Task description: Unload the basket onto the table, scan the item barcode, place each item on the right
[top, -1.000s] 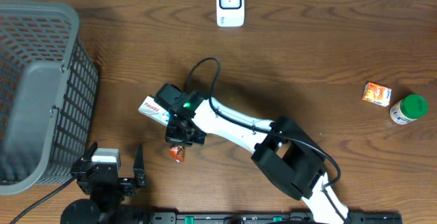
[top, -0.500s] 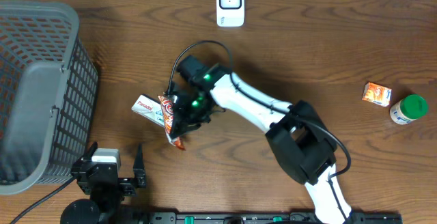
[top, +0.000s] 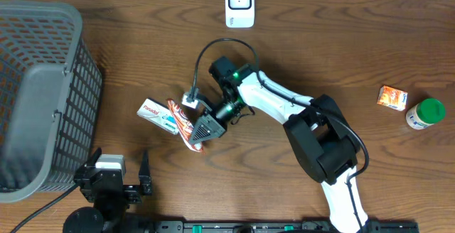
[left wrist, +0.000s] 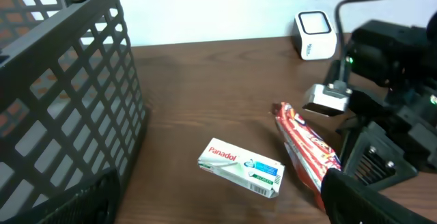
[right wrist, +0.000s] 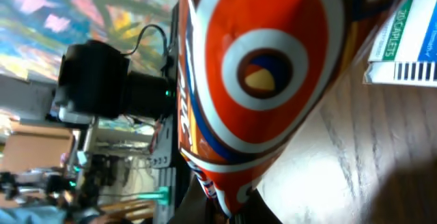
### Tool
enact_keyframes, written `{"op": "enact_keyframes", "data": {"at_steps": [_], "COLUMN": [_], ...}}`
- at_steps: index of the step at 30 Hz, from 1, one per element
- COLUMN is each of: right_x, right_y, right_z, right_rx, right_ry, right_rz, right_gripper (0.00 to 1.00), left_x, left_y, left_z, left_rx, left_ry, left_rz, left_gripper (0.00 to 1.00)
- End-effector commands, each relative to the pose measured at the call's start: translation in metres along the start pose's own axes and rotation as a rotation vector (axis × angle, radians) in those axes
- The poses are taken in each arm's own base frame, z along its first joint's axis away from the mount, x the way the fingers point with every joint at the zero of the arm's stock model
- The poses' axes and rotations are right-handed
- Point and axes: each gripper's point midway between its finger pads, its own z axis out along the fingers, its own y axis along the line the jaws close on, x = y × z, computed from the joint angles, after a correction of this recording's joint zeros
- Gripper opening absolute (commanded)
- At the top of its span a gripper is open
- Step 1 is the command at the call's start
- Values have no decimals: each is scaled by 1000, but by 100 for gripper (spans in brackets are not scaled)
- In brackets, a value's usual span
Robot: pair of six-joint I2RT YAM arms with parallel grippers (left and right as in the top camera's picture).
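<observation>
The item is a red-orange snack packet (top: pixel 182 121), held just above the table at left of centre, next to a white Panadol box (top: pixel 156 114). My right gripper (top: pixel 202 129) is shut on the packet's lower end. In the right wrist view the packet (right wrist: pixel 263 67) fills the frame, with the fingers pinching its bottom edge at my right gripper (right wrist: pixel 235 212). No barcode shows on the packet. The white scanner (top: pixel 239 3) stands at the table's far edge. My left gripper (top: pixel 119 179) rests open at the near left and holds nothing. The left wrist view shows the packet (left wrist: pixel 306 149) and the scanner (left wrist: pixel 316 34).
A large grey mesh basket (top: pixel 43 91) takes up the left side. A small orange box (top: pixel 392 97) and a green-lidded bottle (top: pixel 425 114) sit at the far right. The Panadol box (left wrist: pixel 241 168) lies close in front of my left gripper (left wrist: pixel 218 214).
My right arm has lifted the packet from the near side of the Panadol box and swung it up beside the box, with the wrist rolling round to the packet's right. The left arm has not moved.
</observation>
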Motion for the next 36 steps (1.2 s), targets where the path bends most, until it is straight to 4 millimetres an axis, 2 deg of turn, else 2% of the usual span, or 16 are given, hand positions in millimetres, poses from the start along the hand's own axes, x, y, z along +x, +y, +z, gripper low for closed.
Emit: {"op": "enact_keyframes", "data": {"at_steps": [1, 8, 10, 13, 15, 18, 20, 22, 23, 24, 25, 32, 36], "right_x": [3, 6, 5, 13, 21, 32, 36, 37, 36, 35, 34, 22, 9], "right_y": [5, -12, -16, -35, -52, -70, -77, -75, -74, -74, -74, -83, -75], "right_z": [-4, -19, -26, -30, -31, -30, -29, -27, -26, -26, -27, -43, -56], "right_rx": [-90, -75, -61, 36, 127, 237, 282, 278, 271, 268, 269, 299, 304], "right_ry": [-79, -148, -160, -118, -62, 14, 47, 51, 48, 43, 36, -48, -61], "right_rz": [-134, -161, -156, -143, -133, -135, -118, -113, -114, -103, -87, 135, 221], "right_gripper": [1, 1, 5, 7, 2, 2, 2, 5, 10, 38, 99, 99, 99], "left_x": [0, 0, 0, 0, 0, 0, 0, 0, 0, 0, 0, 0, 0], "left_y": [0, 0, 0, 0, 0, 0, 0, 0, 0, 0, 0, 0, 0], "left_z": [-1, -1, -1, -1, -1, -1, -1, -1, -1, -1, -1, -1, -1], "left_rx": [-2, -2, -2, -2, -2, -2, -2, -2, -2, -2, -2, -2, -2], "left_ry": [-5, -5, -5, -5, -5, -5, -5, -5, -5, -5, -5, -5, -5], "left_rz": [-4, -4, -4, -4, -4, -4, -4, -4, -4, -4, -4, -4, -4], "left_gripper": [93, 93, 93, 93, 93, 93, 93, 93, 93, 93, 93, 93, 93]}}
